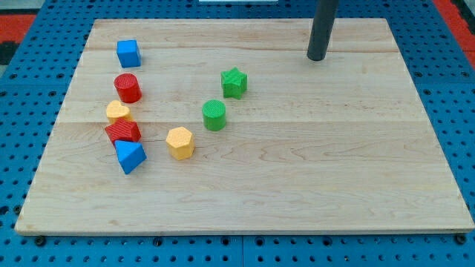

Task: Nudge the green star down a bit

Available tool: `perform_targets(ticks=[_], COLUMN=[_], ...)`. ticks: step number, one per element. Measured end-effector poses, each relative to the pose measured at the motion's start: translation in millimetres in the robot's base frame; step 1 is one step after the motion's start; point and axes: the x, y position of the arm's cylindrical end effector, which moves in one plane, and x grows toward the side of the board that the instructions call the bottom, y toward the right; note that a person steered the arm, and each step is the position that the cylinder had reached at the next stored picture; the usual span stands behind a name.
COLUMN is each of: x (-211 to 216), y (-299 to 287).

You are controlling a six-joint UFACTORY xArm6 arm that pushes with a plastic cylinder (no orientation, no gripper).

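Near the view's top right, a straight dark rod is seen coming down onto the wooden board (297, 185), and my tip (317, 58) is set on the wood close to the board's upper edge. No jaws are carried by this rod, so nothing is gripped or held by it, and no block is touched by it.

Well apart from my tip, toward the view's left and a little lower, the green star (234, 82) is found standing alone on the board. Bare wood is seen between the two. Just below the star and slightly to the view's left, the green cylinder (214, 115) is placed, near the star but apart from it. Further down and to the left, the yellow hexagon (179, 142) is seen, also standing free.

Along the view's left side a loose column of blocks is laid out. At its top the blue cube (128, 53) is set, and below it the red cylinder (128, 87), with a gap between them. Lower still a tight cluster is formed: a yellow block (117, 112) of rounded shape that cannot be made out exactly, a red block (123, 132) just beneath and touching it, and a blue triangular block (130, 156) at the bottom, pressed against the red one.

Around the board a blue perforated surface (30, 30) is visible on all sides.
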Motion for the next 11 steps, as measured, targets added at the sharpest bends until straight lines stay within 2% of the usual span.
perform_targets(ticks=[1,3,10,11], x=[0,9,9,24], y=[-1,-106,-94,-105])
